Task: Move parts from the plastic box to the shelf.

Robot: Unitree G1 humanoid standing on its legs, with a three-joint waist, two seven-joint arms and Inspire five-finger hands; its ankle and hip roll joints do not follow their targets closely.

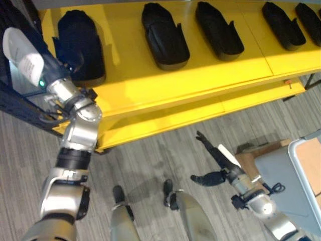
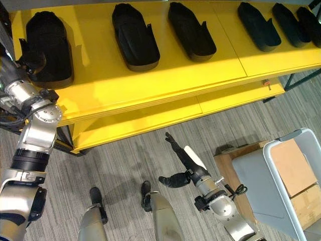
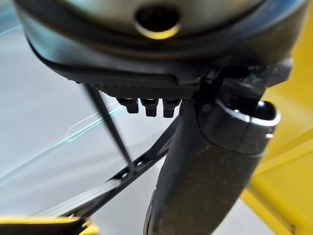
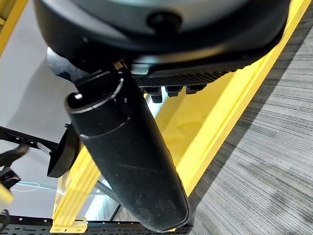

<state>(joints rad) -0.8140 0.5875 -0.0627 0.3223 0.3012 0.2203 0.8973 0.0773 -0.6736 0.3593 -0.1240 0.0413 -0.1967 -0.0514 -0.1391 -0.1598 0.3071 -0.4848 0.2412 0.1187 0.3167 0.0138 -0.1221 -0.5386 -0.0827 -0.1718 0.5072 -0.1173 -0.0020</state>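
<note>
Up at the near left corner of the yellow shelf [image 1: 200,75], the left hand [image 2: 31,59] reaches toward the leftmost black part [image 1: 80,45], its dark fingers spread (whether they touch it cannot be told, since the left wrist view gives just the thumb and a row of fingers against pale glass and a thin black frame). Beyond that hand, toward the far right along the top board, five more black moulded parts lie in a row: a second part [image 1: 164,35], a third part [image 1: 218,31], a fourth part, a fifth part and a sixth part, each apart from its neighbour. Low over the grey wood-grain floor [image 1: 150,150], well apart from the shelf, the right hand [image 2: 181,163] hangs with fingers straight and thumb spread, holding nothing; its back bears a white cover. Just to the right of that hand stands a light plastic box [image 2: 273,150] holding brown cardboard cartons [image 2: 291,165], and a lower yellow board [image 1: 251,98] runs under the top one.
</note>
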